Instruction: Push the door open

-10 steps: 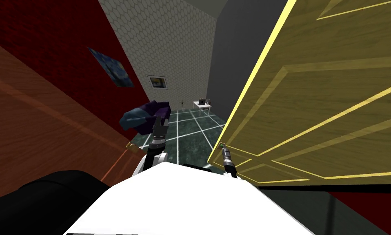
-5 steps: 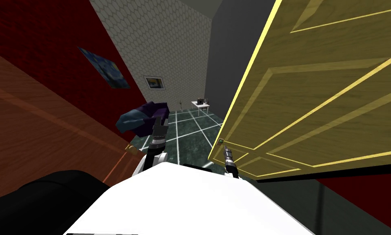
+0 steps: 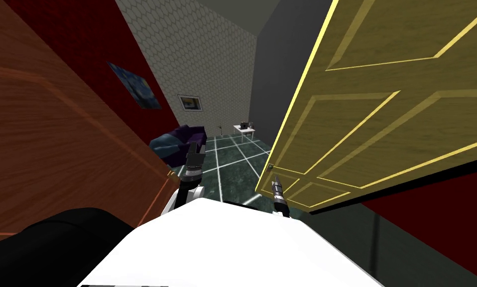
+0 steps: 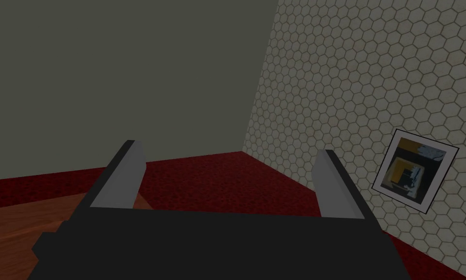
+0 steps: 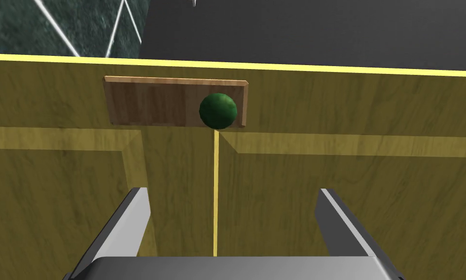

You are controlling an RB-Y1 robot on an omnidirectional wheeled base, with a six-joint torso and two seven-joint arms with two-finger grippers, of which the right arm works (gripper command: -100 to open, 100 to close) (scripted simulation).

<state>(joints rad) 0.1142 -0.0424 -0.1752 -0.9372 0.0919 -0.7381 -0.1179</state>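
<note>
since I have backed away from the yellow door (image 3: 382, 124) on my right in the last second, my right pincer (image 5: 232, 194), fingers apart and empty, points at its panel near the green knob (image 5: 218, 111), so the pushing seems to have stopped, with my left pincer (image 4: 229, 153) idle and apart too.

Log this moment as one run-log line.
yellow door: ajar | right gripper: fingers open, facing door near green knob | left gripper: fingers open, empty
</note>
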